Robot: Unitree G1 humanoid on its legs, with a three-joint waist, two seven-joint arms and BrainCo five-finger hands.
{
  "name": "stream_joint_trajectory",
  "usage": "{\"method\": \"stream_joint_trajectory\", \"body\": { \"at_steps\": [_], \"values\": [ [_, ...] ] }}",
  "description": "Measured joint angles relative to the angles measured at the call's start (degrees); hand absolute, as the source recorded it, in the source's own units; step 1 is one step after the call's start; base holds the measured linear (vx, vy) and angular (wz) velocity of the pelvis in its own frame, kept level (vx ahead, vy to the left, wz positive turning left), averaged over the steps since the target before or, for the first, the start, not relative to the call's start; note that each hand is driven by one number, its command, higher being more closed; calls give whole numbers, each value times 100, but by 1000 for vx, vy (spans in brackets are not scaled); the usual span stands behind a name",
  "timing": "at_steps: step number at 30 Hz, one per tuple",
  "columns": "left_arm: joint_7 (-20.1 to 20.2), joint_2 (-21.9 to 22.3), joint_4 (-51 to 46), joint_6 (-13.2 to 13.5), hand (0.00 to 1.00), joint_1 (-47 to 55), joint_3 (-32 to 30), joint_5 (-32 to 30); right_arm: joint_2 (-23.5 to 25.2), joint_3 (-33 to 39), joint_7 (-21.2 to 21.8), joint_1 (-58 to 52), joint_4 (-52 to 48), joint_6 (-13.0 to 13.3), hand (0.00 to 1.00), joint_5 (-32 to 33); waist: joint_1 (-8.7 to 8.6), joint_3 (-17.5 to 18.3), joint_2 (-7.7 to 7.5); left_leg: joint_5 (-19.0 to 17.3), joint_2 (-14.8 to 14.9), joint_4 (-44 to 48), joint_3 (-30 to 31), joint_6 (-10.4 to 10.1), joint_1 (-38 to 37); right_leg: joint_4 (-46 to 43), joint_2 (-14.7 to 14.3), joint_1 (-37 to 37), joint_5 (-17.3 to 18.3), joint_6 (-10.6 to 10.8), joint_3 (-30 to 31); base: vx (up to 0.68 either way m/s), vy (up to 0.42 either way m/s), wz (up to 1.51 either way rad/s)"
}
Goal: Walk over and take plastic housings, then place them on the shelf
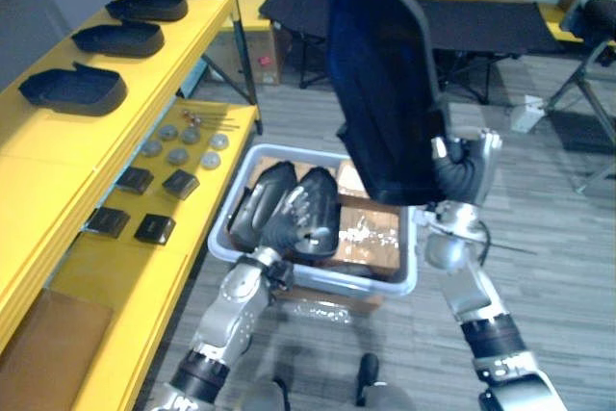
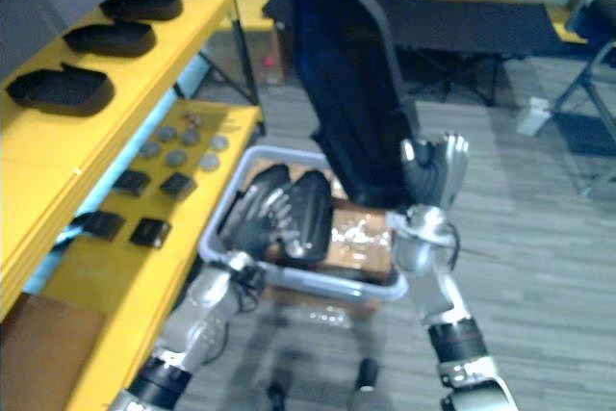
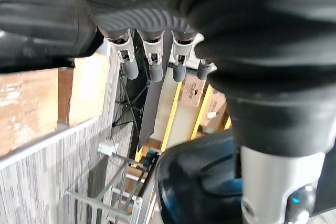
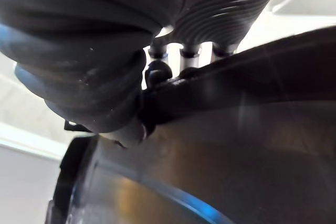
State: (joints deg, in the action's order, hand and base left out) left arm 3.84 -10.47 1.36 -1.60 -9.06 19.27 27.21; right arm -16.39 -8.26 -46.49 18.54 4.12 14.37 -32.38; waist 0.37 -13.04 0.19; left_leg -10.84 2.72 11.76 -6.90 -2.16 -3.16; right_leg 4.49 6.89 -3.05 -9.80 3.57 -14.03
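Plastic housing (image 1: 380, 84), large and dark, stands nearly upright in the right hand (image 1: 467, 166). Its long axis runs from 5 o'clock up to 11 o'clock and its rounded top end leans toward 11. The hand grips its lower edge at 4 o'clock, and the right wrist view shows the fingers (image 4: 157, 72) clamped over that rim.

At 6 o'clock the left hand (image 1: 294, 218) hovers with its fingers straight and apart above two more housings (image 1: 260, 194) resting side by side in a pale bin (image 1: 327, 281), beside a brown cardboard piece (image 1: 371, 228).

At 9 o'clock is the yellow shelf (image 1: 58, 161). Its lower level carries small black pieces (image 1: 144, 185) and grey discs (image 1: 178, 141). On the top level, three housings (image 1: 72, 89) lie flat in a row running away toward 11 o'clock.
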Motion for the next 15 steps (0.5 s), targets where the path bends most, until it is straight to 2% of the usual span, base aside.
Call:
{"method": "stream_joint_trajectory", "body": {
  "at_steps": [6,15],
  "values": [
    [23,-12,277,11,0,-5,60,177,69,-259,-113,-3,24,286,100,-12,-1,26,-40,6,-5,10,6,0,5,2,4,0,4,-11,9,-65,11,0],
    [-142,85,330,34,0,20,215,163,275,-532,-103,-460,199,333,100,7,15,202,-153,14,-37,-13,10,11,-22,3,27,-15,-20,15,8,-3,7,0]
  ]
}}
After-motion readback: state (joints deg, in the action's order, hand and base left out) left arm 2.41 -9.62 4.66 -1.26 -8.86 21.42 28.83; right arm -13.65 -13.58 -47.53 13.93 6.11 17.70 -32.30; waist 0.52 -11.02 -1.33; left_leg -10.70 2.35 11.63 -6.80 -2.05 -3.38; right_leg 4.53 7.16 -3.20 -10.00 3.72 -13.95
